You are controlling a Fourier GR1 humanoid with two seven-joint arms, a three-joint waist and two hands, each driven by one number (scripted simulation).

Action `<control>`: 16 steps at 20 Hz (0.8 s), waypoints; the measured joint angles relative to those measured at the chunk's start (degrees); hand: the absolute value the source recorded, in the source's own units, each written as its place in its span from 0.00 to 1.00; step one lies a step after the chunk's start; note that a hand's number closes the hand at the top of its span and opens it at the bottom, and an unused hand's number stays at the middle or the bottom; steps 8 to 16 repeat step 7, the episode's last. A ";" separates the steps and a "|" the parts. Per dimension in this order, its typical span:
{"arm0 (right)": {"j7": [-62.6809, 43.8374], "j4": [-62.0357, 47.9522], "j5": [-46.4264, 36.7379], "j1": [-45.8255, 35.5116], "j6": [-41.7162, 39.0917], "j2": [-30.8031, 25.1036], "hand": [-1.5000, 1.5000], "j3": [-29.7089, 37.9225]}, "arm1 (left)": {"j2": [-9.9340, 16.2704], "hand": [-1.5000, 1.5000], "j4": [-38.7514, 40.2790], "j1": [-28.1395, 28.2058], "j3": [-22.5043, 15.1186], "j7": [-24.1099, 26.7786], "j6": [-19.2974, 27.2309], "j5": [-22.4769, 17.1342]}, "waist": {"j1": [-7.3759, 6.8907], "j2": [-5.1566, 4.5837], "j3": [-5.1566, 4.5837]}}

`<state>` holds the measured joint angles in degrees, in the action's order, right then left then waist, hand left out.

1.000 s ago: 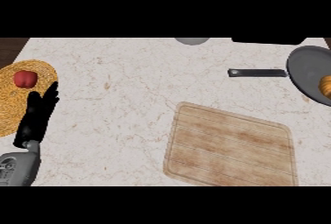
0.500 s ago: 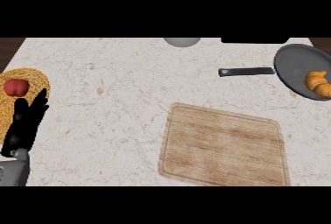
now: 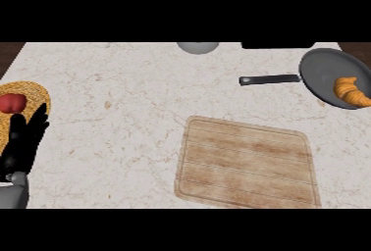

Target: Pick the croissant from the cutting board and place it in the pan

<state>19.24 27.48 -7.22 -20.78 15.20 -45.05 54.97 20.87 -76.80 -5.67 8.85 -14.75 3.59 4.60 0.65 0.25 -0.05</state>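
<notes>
You see the golden curved croissant (image 3: 353, 91) already lying in the dark round pan (image 3: 322, 68) at two o'clock. Your black left hand (image 3: 25, 142) rests at nine o'clock, fingers straight, holding nothing. Nothing more seems called for.

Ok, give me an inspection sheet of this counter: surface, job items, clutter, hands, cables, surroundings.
Surface: pale marbled counter, no spills seen.
Job's things: croissant lies inside the dark pan at the right edge, pan handle pointing left; wooden cutting board has nothing on it.
Clutter: woven mat at the left edge with a red fruit on it; a grey round object at the far edge, partly cut off.
Hands: left hand rests open at the left edge, fingers straight, over the mat's edge; right hand does not show.
Cables: nothing seen.
Surroundings: dark strip beyond the counter's far edge; nothing else to tell.
</notes>
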 measured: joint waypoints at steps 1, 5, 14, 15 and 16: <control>-0.83 2.11 0.55 1.77 -1.13 0.18 0.00 -0.12 | -0.14 0.50 0.03 0.21 0.04 0.20 0.01 0.09 | 0.16 0.05 -0.04; -3.43 10.37 3.66 9.33 -5.29 1.60 0.00 0.18 | -0.98 0.50 -1.25 0.58 -0.12 -0.41 0.39 0.73 | 0.18 0.03 -0.05; -3.78 13.88 5.36 13.39 -7.25 2.40 0.00 0.95 | -1.09 0.50 -0.91 0.51 0.18 -0.15 0.19 0.78 | 0.16 -0.02 -0.03; -3.78 13.88 5.36 13.39 -7.25 2.40 0.00 0.95 | -1.09 0.50 -0.91 0.51 0.18 -0.15 0.19 0.78 | 0.16 -0.02 -0.03; -3.78 13.88 5.36 13.39 -7.25 2.40 0.00 0.95 | -1.09 0.50 -0.91 0.51 0.18 -0.15 0.19 0.78 | 0.16 -0.02 -0.03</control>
